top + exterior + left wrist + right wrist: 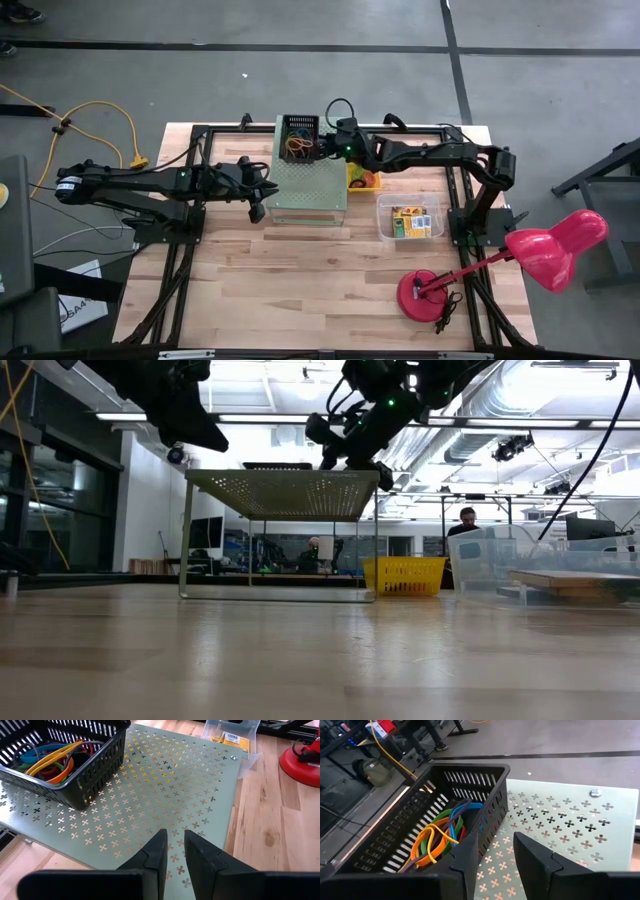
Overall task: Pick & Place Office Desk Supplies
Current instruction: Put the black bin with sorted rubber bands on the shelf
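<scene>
Elastic bands (439, 838) lie in the black basket (489, 827) on the perforated box (165, 795). Right tool (496, 855), fingers apart and seemingly empty, should move squarely above the basket; left tool (173, 851) waits, slightly parted.

Large letters legible on the white box at lower left in the high view.

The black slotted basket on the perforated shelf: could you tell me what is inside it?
The black basket holds a tangle of elastic band loops in orange, green, blue and red. Whatever lies beneath them on the basket floor is covered.
</scene>
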You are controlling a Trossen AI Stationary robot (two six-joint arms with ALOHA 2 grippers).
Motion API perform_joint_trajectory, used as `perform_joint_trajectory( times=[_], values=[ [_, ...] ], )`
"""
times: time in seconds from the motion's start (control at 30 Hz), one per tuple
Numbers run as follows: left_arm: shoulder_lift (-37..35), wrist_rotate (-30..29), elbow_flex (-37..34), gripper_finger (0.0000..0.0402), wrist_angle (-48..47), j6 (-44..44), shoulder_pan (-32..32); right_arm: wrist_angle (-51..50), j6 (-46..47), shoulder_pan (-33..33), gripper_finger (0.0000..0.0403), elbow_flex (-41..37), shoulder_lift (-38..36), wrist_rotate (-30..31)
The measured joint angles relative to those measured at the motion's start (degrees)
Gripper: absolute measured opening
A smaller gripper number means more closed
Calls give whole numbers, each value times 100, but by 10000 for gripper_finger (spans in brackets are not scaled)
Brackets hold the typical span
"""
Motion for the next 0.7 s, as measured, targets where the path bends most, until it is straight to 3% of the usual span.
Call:
perform_joint_trajectory(
  times=[0.7],
  values=[
    [0, 0, 0, 60, 0, 0, 0, 95, -24, -2, 113, 0, 0, -80]
  ],
)
